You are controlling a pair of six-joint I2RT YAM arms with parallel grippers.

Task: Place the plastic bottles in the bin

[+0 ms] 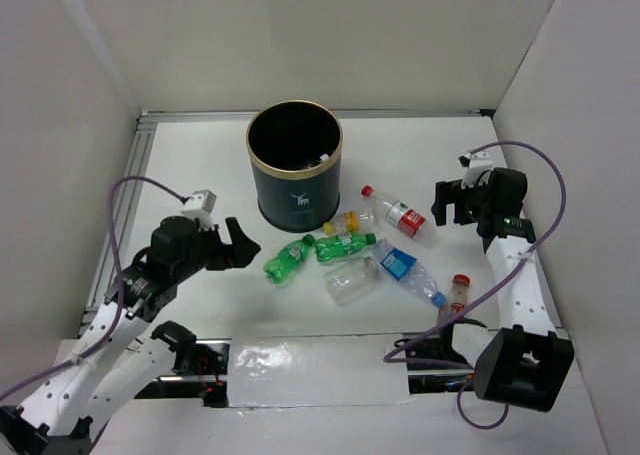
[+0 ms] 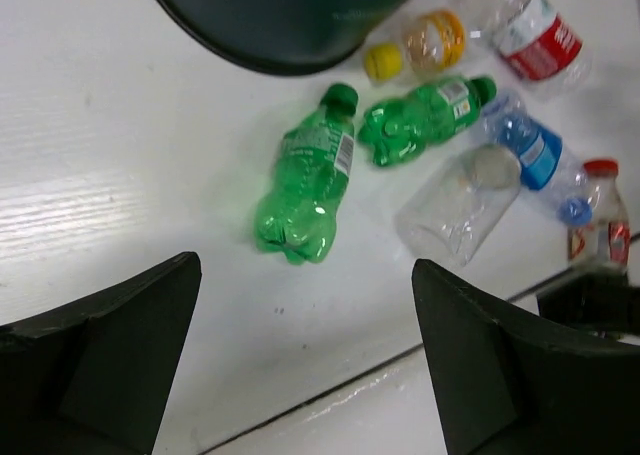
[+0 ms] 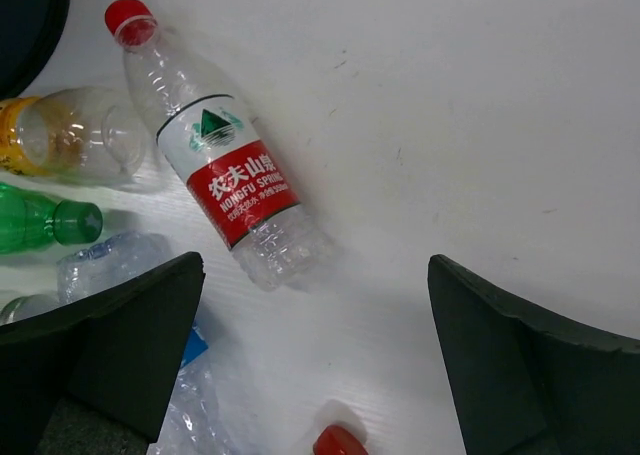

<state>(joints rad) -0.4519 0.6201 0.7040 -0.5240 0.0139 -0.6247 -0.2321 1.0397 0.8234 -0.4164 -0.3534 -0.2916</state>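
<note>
The dark green bin (image 1: 295, 200) with a gold rim stands upright at the back centre. Several plastic bottles lie in front of it: two green ones (image 1: 288, 260) (image 1: 345, 246), a yellow-capped one (image 1: 347, 222), a red-labelled one (image 1: 400, 216), a clear capless one (image 1: 352, 279), a blue-labelled one (image 1: 410, 272) and a red-capped one (image 1: 458, 295). My left gripper (image 1: 245, 247) (image 2: 305, 275) hovers open just left of the nearest green bottle (image 2: 305, 185). My right gripper (image 1: 450, 203) (image 3: 318, 270) stands open right of the red-labelled bottle (image 3: 225, 175). Neither holds anything.
White walls close in the table on three sides. A metal rail (image 1: 135, 175) runs along the left edge. A taped strip (image 1: 315, 370) lies between the arm bases at the near edge. Something pale (image 1: 322, 159) shows inside the bin.
</note>
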